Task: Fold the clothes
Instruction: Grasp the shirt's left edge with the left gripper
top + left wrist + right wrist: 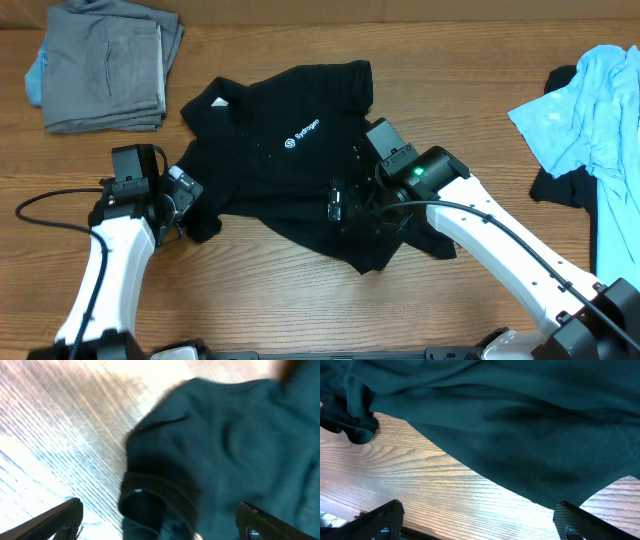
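Observation:
The clothes here are a black shirt (290, 150) with a small white logo (303, 132), lying crumpled across the middle of the table. My left gripper (185, 203) is at the shirt's lower left sleeve. In the left wrist view it (160, 507) stands open, with the sleeve's cuff (150, 505) lying between the fingers, not pinched. My right gripper (338, 200) hovers over the shirt's lower middle. In the right wrist view it (479, 506) is open over bare wood, the shirt's edge (530, 460) just beyond its fingertips.
A pile of grey folded garments (105, 65) lies at the back left. A light blue garment (590, 100) lies over a dark one (560, 185) at the right edge. The left arm's own black cable (40, 205) loops in the air beside it.

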You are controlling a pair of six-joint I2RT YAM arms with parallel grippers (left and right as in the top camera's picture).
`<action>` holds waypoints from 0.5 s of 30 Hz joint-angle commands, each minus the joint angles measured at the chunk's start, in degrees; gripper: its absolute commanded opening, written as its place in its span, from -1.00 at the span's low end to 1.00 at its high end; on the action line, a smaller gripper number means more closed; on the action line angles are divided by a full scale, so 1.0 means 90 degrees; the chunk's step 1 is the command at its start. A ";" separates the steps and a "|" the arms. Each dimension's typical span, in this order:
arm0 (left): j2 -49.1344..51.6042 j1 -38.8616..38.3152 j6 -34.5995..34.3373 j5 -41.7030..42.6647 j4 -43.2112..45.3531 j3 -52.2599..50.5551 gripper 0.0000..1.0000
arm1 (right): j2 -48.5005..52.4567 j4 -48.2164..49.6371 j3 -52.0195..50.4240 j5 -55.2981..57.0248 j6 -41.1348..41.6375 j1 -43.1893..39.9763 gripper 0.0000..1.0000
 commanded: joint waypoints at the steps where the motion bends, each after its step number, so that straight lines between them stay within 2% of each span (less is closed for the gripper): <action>1: 0.0347 0.0036 -0.0189 -0.0121 0.0085 0.0119 1.00 | -0.0017 -0.0010 0.0000 0.0061 0.0005 0.0029 1.00; 9: 0.1003 0.0039 -0.0187 0.0044 0.0270 0.0119 1.00 | -0.0017 -0.0012 0.0000 0.0061 0.0005 0.0029 1.00; 11: 0.1090 0.0039 -0.0185 0.0044 0.0318 0.0119 0.92 | -0.0017 -0.0019 0.0000 0.0061 0.0002 0.0029 1.00; 14: 0.1124 0.0039 -0.0165 0.0041 0.0333 0.0119 0.62 | -0.0017 -0.0068 0.0000 0.0061 0.0005 0.0029 1.00; 15: 0.1122 0.0039 -0.0165 0.0041 0.0340 0.0119 0.47 | -0.0017 -0.0090 0.0000 0.0061 0.0007 0.0029 1.00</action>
